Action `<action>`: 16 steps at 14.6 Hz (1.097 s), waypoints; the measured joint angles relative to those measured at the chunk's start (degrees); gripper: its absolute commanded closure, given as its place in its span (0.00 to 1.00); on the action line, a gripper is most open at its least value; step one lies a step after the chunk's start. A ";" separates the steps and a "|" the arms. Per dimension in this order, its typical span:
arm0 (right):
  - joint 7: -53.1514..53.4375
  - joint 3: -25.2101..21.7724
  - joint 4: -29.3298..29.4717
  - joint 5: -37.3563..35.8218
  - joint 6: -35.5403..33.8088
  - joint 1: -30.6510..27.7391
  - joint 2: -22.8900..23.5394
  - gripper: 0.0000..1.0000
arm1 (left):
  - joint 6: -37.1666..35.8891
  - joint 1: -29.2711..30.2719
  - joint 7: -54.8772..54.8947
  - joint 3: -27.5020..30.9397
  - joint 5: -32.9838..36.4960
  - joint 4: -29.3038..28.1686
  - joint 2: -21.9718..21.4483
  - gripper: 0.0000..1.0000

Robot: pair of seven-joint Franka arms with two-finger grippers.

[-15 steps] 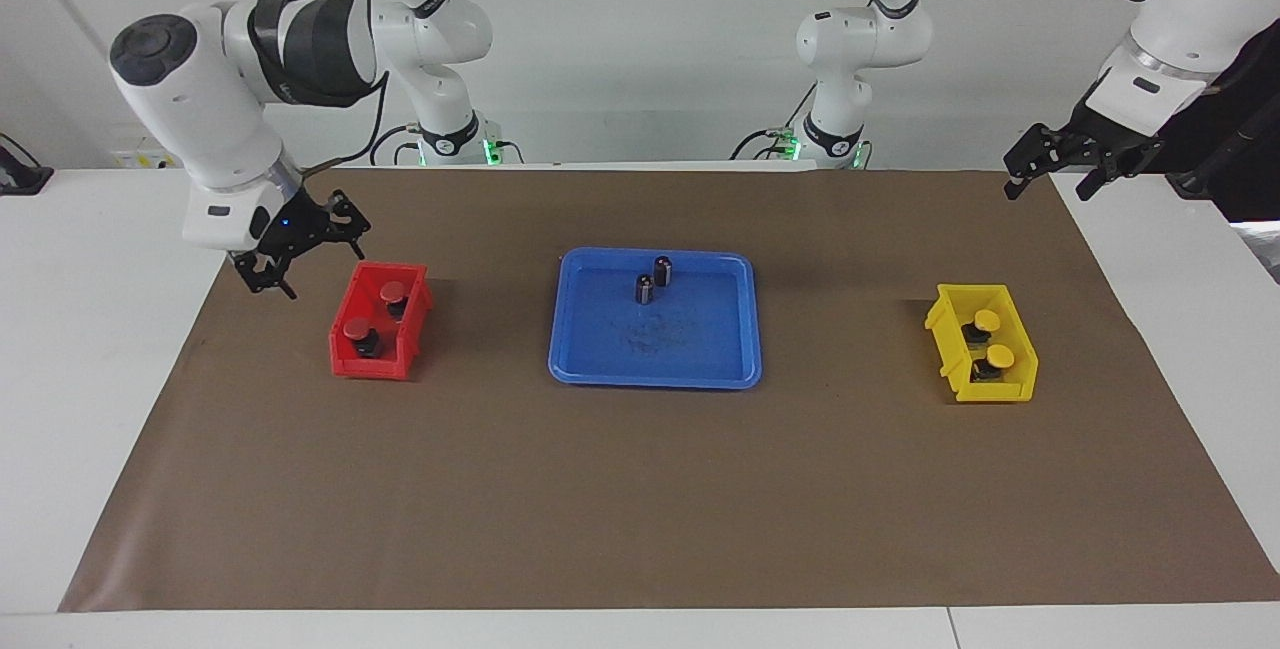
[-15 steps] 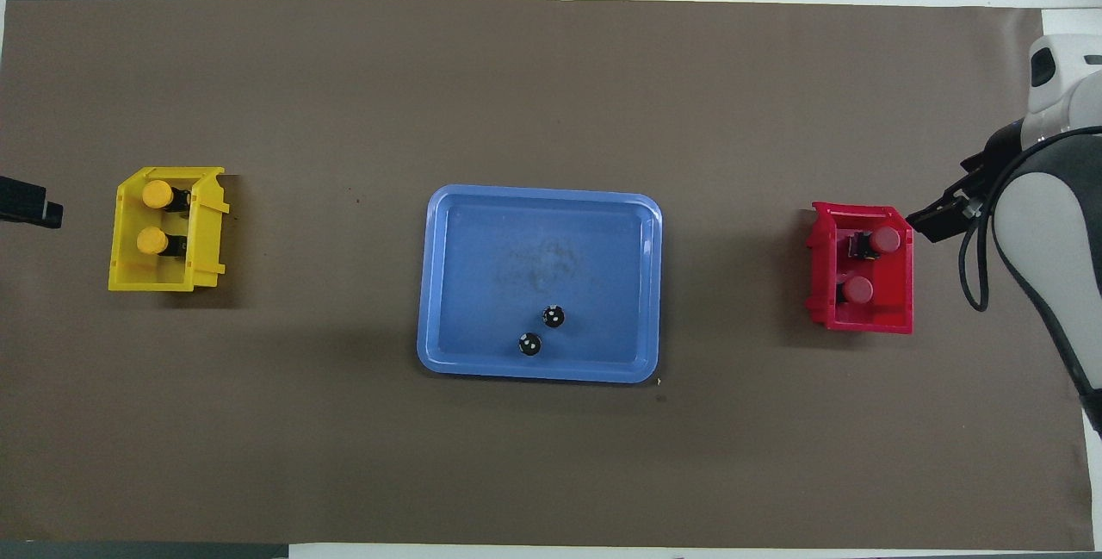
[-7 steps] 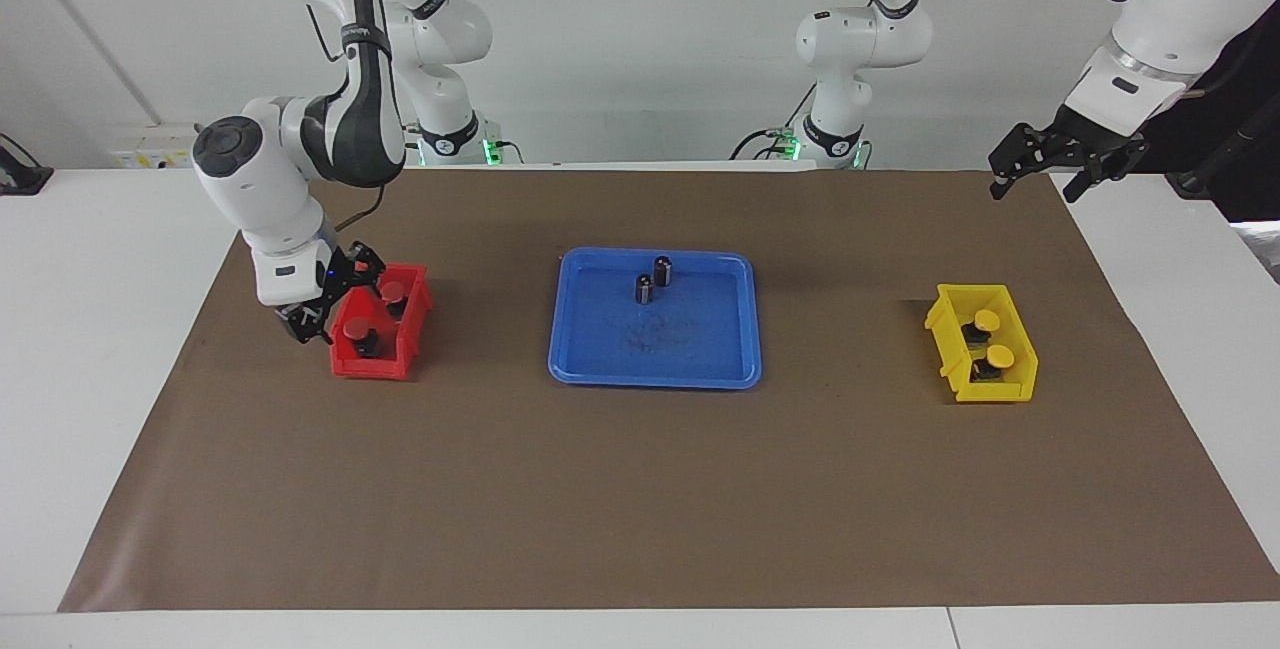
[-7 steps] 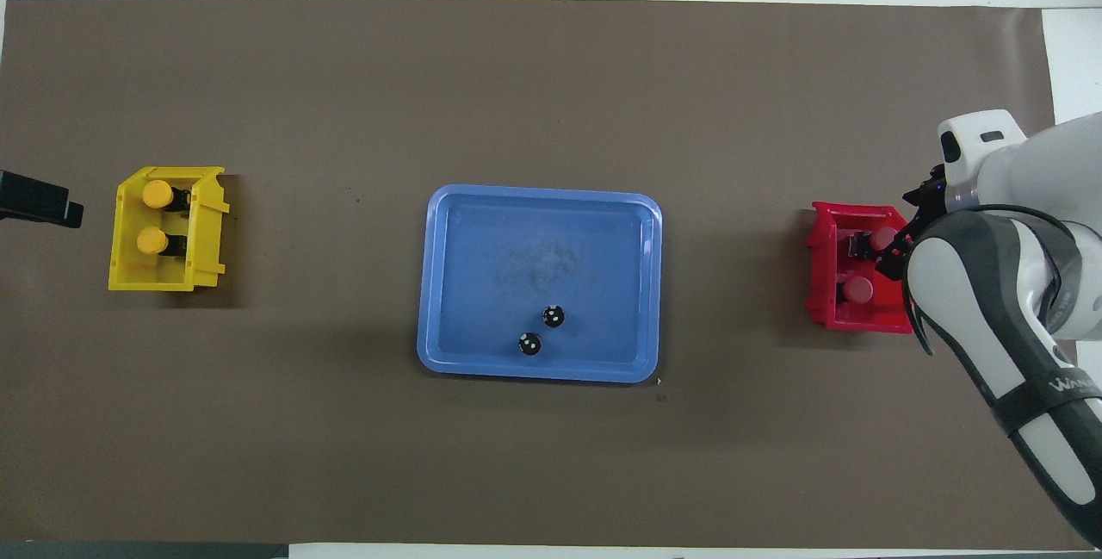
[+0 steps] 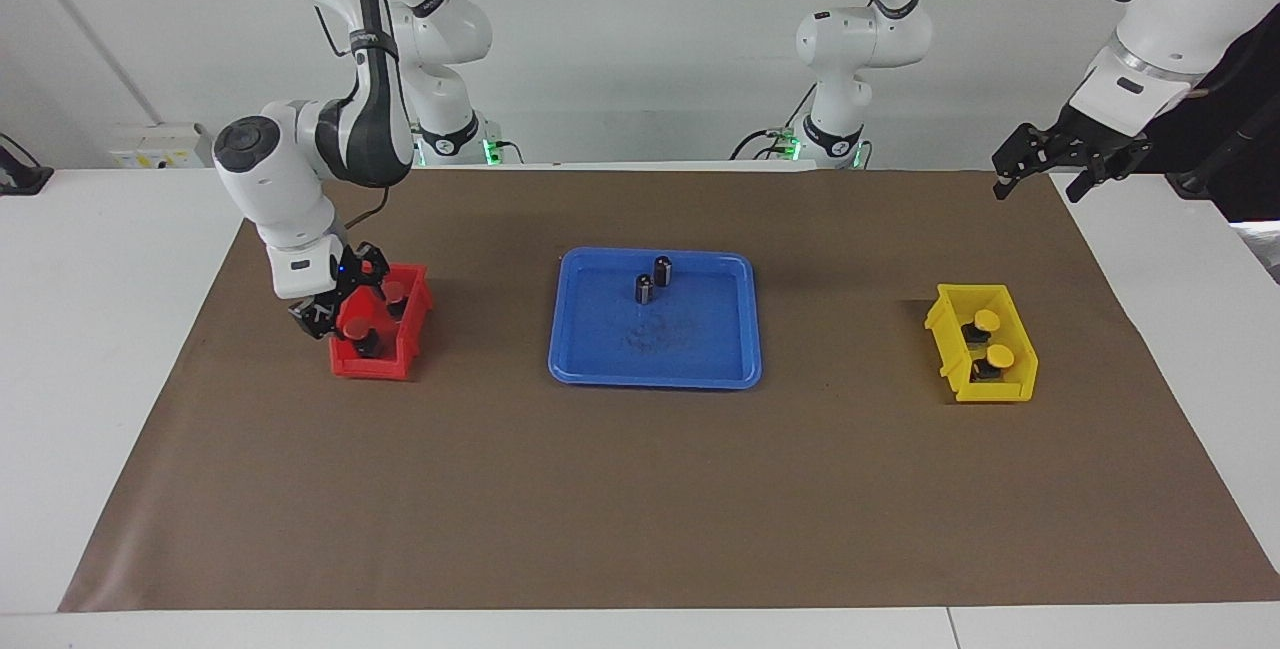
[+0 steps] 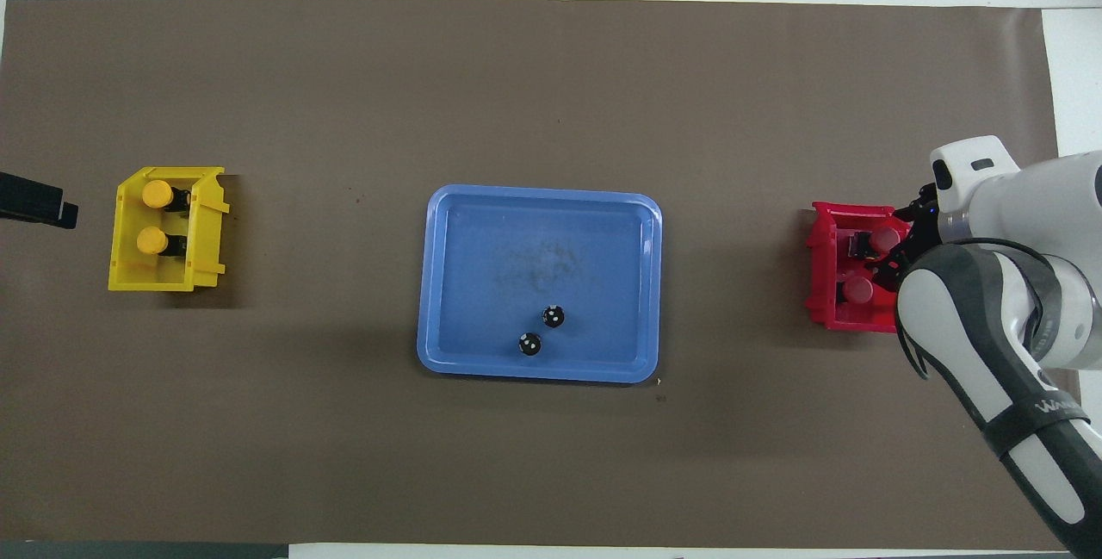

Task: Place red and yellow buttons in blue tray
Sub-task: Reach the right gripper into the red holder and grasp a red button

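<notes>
1. We watch the right claw (image 5: pixel 340 314) drop in: a second ago it hung off the red bin (image 5: pixel 395 354), at about 9 o'clock of it in the facing view, and now it is down at the bin's rim, right over the two red buttons (image 5: pixel 357 329). We read that as the approach to the first pick; nothing is lifted yet.

2. The left claw (image 5: pixel 1040 164) has barely shifted and waits up over the table's (image 5: pixel 640 489) left-arm end, at 12 o'clock of the yellow bin (image 5: pixel 985 384) in the facing view, its fingers spread and holding nothing.

3. The blue tray (image 5: pixel 655 369) sits mid-table with only two dark capless cylinders (image 5: pixel 652 281) in it. The two yellow buttons (image 5: pixel 990 339) lie in their bin, so all four are still to move.

4. What we can't get: the right claw's fingers merge with the red plastic, so whether they touch a button, we cannot tell. From overhead the arm covers part of the red bin, and the left claw is cut off at the frame's edge.
</notes>
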 measured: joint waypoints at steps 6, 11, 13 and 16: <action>-1.43 0.09 -1.25 0.00 2.59 -0.63 1.06 0.28 | 0.00 0.02 -0.06 0.11 0.00 -1.15 -0.37 0.00; -1.49 0.09 -1.63 0.00 2.59 -0.63 1.07 0.45 | 0.00 0.02 -0.06 0.13 0.00 -1.55 -0.79 0.00; -1.49 0.09 -1.65 0.00 2.59 -0.63 1.07 0.57 | 0.00 0.02 -0.07 0.13 0.00 -1.66 -0.90 0.00; -1.50 0.10 -1.65 0.00 2.50 -0.61 1.07 0.69 | 0.00 0.02 -0.08 0.13 0.00 -1.69 -0.90 0.00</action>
